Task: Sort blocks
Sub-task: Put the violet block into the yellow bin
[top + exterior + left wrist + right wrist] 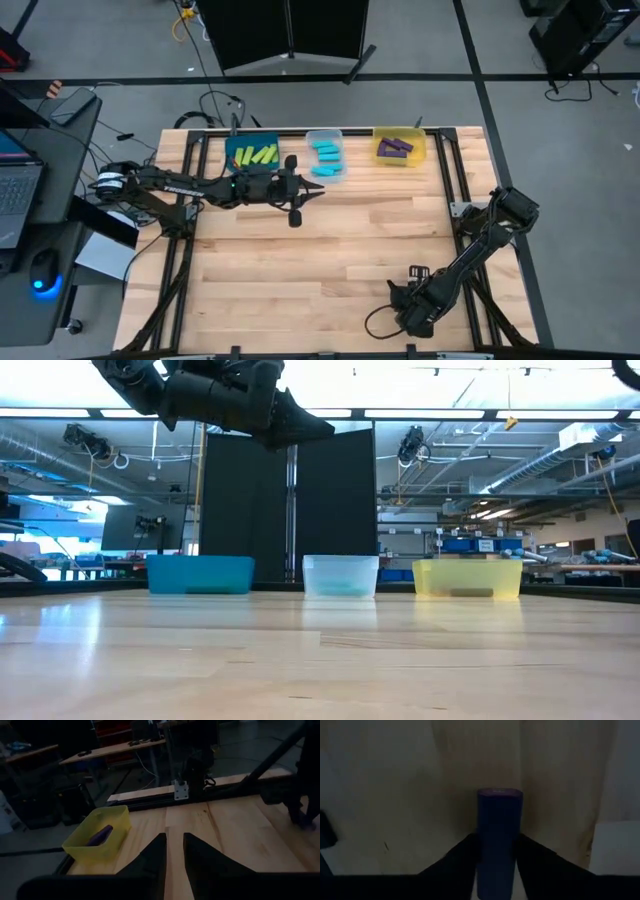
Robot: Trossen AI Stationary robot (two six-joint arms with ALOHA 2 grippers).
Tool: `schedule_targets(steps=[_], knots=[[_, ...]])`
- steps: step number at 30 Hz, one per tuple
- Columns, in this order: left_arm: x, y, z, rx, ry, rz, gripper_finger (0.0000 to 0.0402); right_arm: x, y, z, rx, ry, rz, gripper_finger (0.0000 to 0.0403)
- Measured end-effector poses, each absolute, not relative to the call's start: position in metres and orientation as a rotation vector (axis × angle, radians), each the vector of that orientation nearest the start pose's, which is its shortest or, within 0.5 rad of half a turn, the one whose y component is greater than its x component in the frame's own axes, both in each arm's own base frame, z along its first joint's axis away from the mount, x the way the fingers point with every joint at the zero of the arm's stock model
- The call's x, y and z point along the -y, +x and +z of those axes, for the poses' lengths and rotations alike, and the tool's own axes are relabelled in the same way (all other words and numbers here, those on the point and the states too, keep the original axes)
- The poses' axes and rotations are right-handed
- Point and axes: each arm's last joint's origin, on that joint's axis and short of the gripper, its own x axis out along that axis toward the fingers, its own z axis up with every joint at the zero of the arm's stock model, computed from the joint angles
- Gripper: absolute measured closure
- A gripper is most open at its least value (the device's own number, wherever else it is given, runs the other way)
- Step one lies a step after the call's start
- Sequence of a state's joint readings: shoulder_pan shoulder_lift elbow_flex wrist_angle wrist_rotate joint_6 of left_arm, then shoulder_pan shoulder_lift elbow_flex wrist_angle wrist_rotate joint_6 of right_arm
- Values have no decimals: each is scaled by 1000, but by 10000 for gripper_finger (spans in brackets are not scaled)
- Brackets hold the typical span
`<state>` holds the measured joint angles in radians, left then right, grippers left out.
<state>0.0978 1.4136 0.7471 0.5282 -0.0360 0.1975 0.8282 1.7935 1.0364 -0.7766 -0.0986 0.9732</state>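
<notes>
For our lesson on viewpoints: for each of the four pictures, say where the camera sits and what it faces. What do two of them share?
High: overhead, facing down on the wooden table; both arms show.
Low: at tabletop height, facing the blue, clear and yellow plastic bin row; the left arm hangs above.
Left wrist: looks past the left pincer, slightly parted and empty, toward that yellow bin.
Right wrist: faces the tabletop; the right pincer grips a purple bar-shaped block.

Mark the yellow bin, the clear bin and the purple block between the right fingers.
yellow bin (419,133): high view, its far rim.
clear bin (341,567): low view, its front wall.
purple block (499,835): right wrist view, its upper face.
</notes>
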Motion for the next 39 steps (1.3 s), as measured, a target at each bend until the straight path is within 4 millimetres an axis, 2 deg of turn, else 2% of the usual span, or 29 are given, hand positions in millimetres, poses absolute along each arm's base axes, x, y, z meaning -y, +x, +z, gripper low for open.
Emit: schedule_targets(steps=[3, 6, 9, 12, 15, 18, 22, 26, 30, 32, 39], knots=[[-31, 303, 248, -134, 133, 149, 330, -220, 205, 141, -1632, 166, -9, 292], [-31, 303, 249, -127, 117, 151, 334, -213, 210, 144, -1636, 108, 9, 293], [-32, 303, 249, -129, 122, 174, 342, -197, 221, 153, -1625, 16, -5, 293], [-32, 303, 250, -113, 98, 181, 353, -170, 231, 170, -1606, -74, -29, 293], [-31, 303, 254, -73, 75, 168, 367, -132, 239, 191, -1564, -154, -78, 293], [-29, 303, 254, -67, 73, 156, 384, -85, 243, 215, -1529, -201, -148, 293], [-30, 304, 258, -21, 52, 157, 396, -16, 242, 243, -1450, -143, -249, 293], [-27, 307, 260, 29, 45, 93, 394, 56, 234, 257, -1369, -30, -407, 293], [-27, 307, 261, 49, 46, 90, 393, 124, 220, 258, -1261, 176, -646, 293], [-28, 307, 262, 55, 46, 92, 393, 152, 212, 253, -1220, 293, -718, 293], [-27, 307, 263, 63, 43, 91, 392, 215, 191, 216, -1194, 642, -876, 293]])
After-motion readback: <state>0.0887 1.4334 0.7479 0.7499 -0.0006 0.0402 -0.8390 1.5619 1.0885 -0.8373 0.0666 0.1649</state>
